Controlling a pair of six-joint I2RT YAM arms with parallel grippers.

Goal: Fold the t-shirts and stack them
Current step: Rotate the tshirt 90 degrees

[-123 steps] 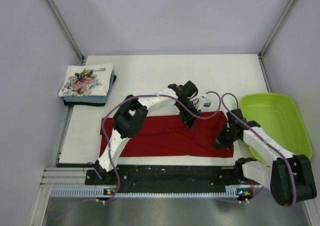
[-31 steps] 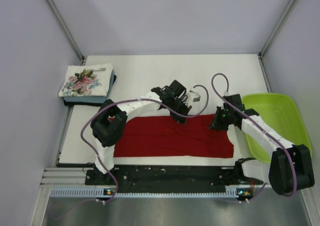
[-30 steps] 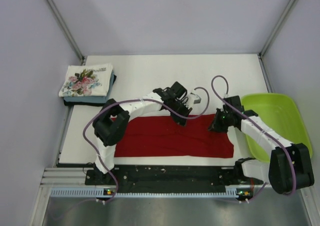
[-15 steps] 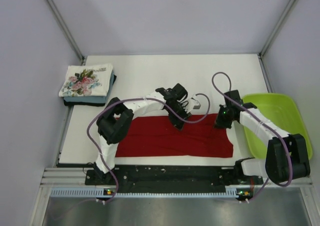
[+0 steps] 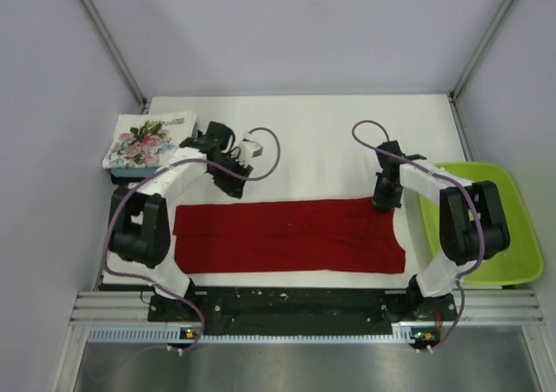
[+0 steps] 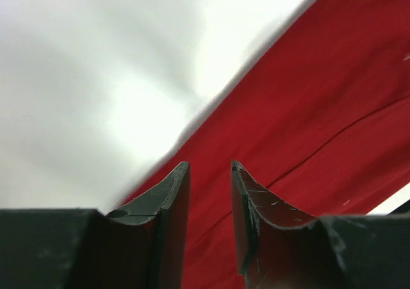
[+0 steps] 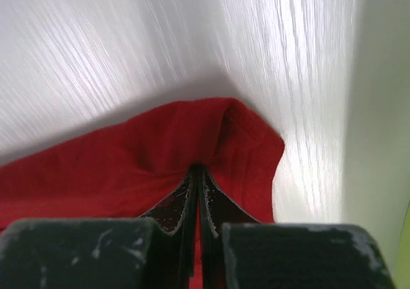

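Observation:
A deep red t-shirt (image 5: 287,235) lies as a long flat band across the near part of the table. My left gripper (image 5: 235,189) hovers at the band's far edge near its left end. In the left wrist view that gripper (image 6: 210,167) is open by a narrow gap, with the red cloth's edge beneath it. My right gripper (image 5: 382,202) sits at the far right corner. The right wrist view shows it (image 7: 198,168) shut on a raised pinch of the red t-shirt (image 7: 147,148). Folded t-shirts are stacked at the far left, the floral white one (image 5: 149,138) on top.
A lime-green tray (image 5: 504,227) stands at the right edge, close to the right arm. The table's white top (image 5: 304,140) stretches beyond the shirt. Grey walls close in on the left, right and back.
My left arm has swung from the middle of the shirt's far edge to its left end, and its jaws have opened and let go. The right gripper moved to the far right corner and closed on it.

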